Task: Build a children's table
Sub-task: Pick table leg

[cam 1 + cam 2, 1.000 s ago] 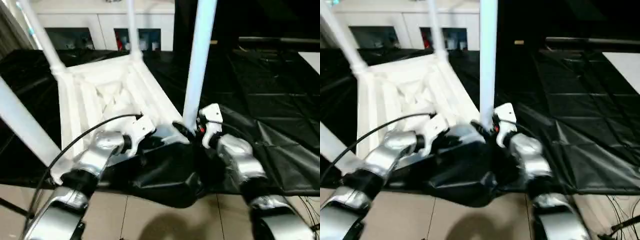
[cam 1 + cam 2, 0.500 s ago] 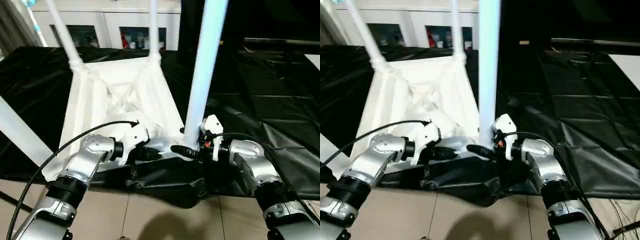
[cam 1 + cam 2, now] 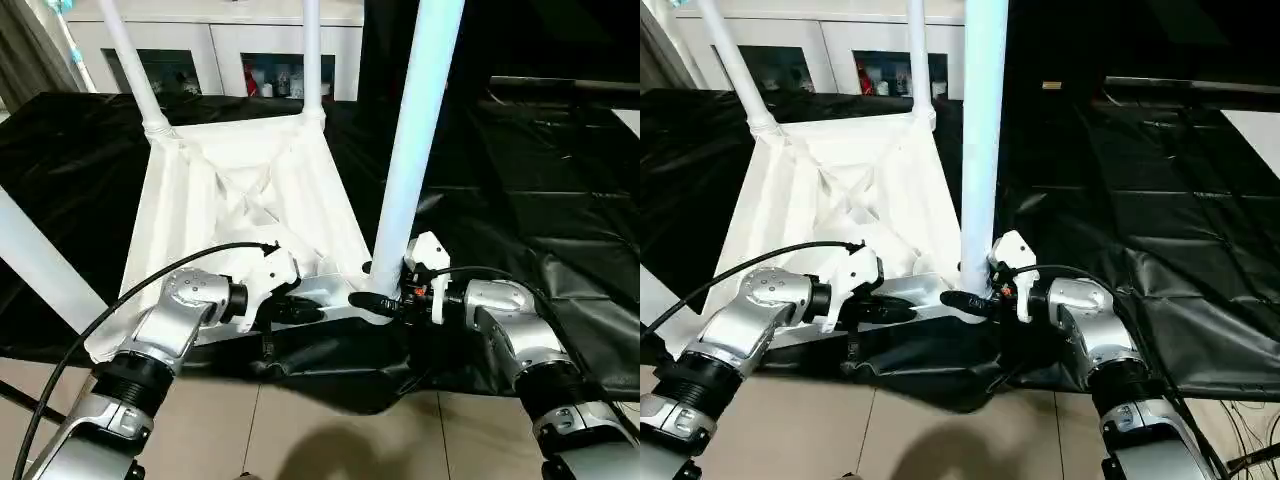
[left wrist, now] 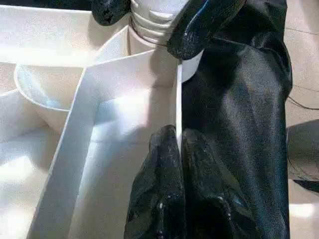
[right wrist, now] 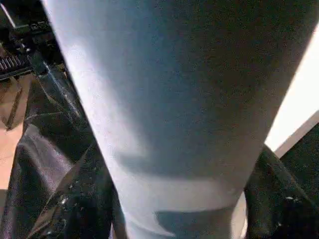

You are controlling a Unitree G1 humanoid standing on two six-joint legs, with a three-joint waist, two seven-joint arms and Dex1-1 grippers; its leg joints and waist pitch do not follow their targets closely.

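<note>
Table (image 3: 240,200) lies upside down on the black sheet (image 3: 540,200), its ribbed underside up, and the legs stand up from the corner sockets. The near leg (image 3: 405,170) rises just in front of the robot. The right gripper (image 3: 375,300) has its fingers around the base of this leg, where it enters the socket; if they press it already, I cannot tell. The left gripper (image 4: 177,144) is pinched tight on the thin near rim of the top.

I think the plastic is light, stiff and rather smooth, so a hold low at the socket is safest; higher up the long leg would lever.

The near edge of the big table is close, with floor (image 3: 300,430) below. A cabinet (image 3: 220,50) stands behind.
</note>
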